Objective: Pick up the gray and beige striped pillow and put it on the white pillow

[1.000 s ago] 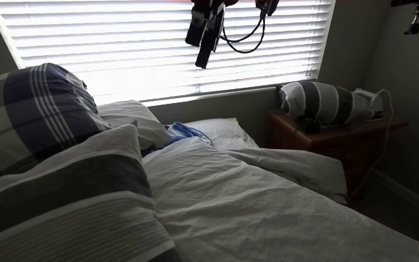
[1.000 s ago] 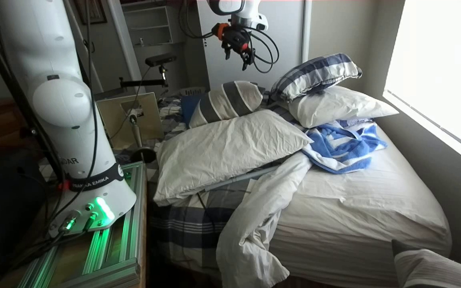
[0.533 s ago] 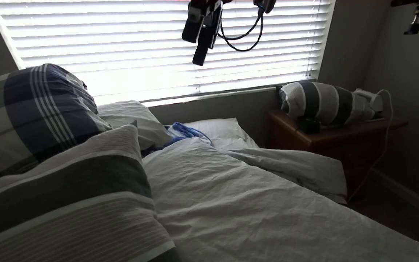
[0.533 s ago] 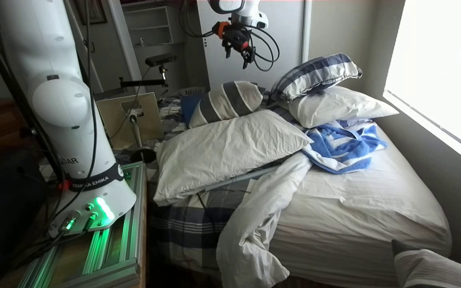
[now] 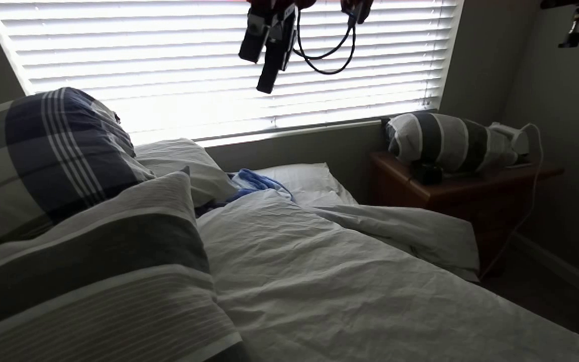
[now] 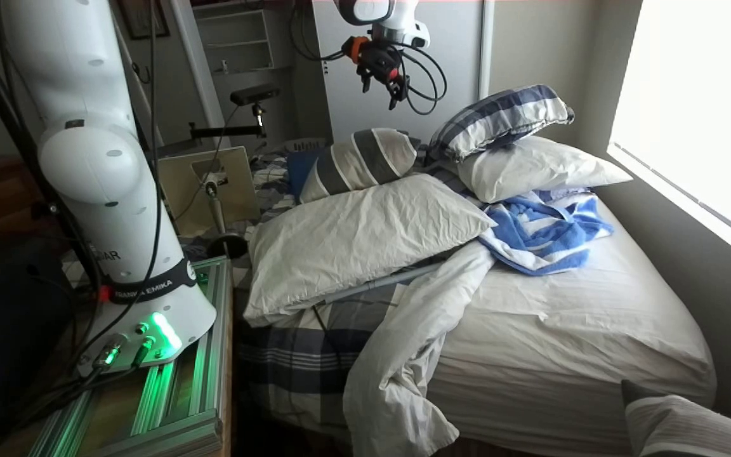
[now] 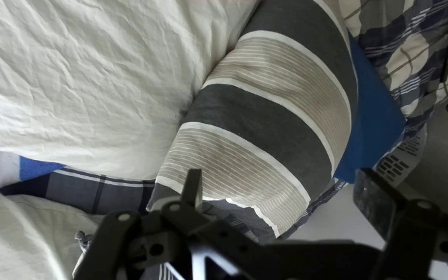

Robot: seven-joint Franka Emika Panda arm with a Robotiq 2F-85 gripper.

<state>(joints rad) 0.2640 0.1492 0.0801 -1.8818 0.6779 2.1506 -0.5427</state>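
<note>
One pincer (image 7: 280,182) hung released, its jaws spread wide apart along the lower part of the wrist view. Black cables (image 5: 354,42) looped at its right in both exterior views. In an exterior view the wrist (image 6: 397,28) showed at the top centre, the pincer pointing slantwise downward; the arm (image 6: 92,165) stood on its base at the left and reached past the top edge. Lower in that frame, apart from the jaws, lay the gray and beige striped pillow (image 6: 362,162), touching the white pillow (image 6: 365,238) at the centre. A blue thing (image 7: 371,124) showed past the striped pillow's right side in the wrist view. Toward the upper right the plaid pillow (image 6: 505,117) rested tilted on another white pillow (image 6: 543,168), with a crumpled blue-and-white towel (image 6: 546,231) just below. Window blinds (image 5: 169,60) stood behind the pincer in an exterior view, a striped bolster (image 5: 448,141) at the right.
</note>
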